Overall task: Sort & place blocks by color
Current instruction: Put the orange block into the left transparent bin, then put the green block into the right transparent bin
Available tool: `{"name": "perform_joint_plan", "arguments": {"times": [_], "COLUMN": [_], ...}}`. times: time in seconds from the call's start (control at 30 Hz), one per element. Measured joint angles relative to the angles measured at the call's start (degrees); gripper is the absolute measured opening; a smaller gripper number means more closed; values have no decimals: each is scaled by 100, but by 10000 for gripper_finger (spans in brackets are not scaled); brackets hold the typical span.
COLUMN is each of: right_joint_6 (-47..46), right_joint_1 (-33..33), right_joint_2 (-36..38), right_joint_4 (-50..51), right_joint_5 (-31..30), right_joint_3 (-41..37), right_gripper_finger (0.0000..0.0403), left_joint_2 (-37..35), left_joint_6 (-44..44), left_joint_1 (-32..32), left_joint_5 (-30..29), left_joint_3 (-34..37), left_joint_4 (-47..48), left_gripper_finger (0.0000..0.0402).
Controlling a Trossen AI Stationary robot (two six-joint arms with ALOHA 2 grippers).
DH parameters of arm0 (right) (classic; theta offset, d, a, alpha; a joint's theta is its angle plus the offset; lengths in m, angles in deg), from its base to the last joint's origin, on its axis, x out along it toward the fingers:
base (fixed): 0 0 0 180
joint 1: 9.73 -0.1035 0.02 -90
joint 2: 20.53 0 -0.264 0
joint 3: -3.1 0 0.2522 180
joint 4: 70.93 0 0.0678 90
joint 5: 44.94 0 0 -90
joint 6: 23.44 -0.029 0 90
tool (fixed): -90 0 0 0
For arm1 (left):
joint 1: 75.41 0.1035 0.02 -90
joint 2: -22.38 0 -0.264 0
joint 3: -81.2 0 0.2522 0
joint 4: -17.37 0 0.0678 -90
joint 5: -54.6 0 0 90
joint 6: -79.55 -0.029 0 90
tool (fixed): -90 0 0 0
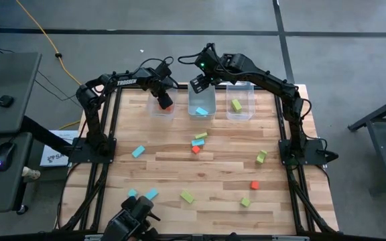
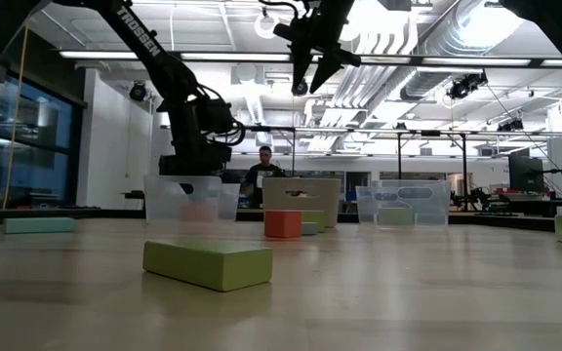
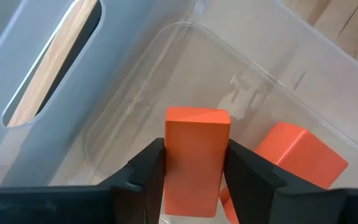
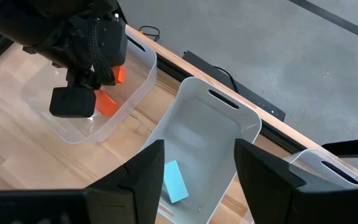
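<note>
Orange, blue, seemingly yellow-green blocks (image 1: 195, 149); clear bins (image 1: 240, 110)

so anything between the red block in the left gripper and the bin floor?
Nothing visible. The left gripper has the red block between its fingers inside the clear bin; another red block lies beside it, not beneath.

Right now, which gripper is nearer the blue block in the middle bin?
The right gripper. It hangs over the middle bin that holds the blue block. The left gripper is over the neighbouring bin, a red-orange block between its fingers.
</note>
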Motion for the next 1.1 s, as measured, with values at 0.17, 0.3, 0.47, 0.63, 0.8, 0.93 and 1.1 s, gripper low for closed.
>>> {"name": "perform_joint_plan", "arguments": {"times": [0.17,0.3,0.47,0.63,0.8,0.93,1.1], "right_joint_6": [-2,1,142,146,88,-20,-48], "right_joint_1": [0,0,0,-25,-198,-399,-753], "right_joint_2": [0,0,0,0,0,0,0], "right_joint_4": [0,2,96,411,745,1037,1655], "right_joint_5": [0,1,86,487,573,716,699], "right_joint_3": [0,0,0,0,0,0,0], "right_gripper_finger": [185,185,185,185,185,185,185], "left_joint_2": [-2,-2,-2,-80,-373,-825,-1356], "left_joint_6": [3,52,154,155,199,345,408], "left_joint_1": [0,0,0,0,0,-27,-156], "left_joint_5": [0,0,-1,4,13,200,411], "left_joint_3": [0,0,-241,-840,-1192,-1200,-1127], "left_joint_4": [13,39,374,995,1435,1721,1849], "left_gripper_finger": [161,174,178,177,179,176,175]}}
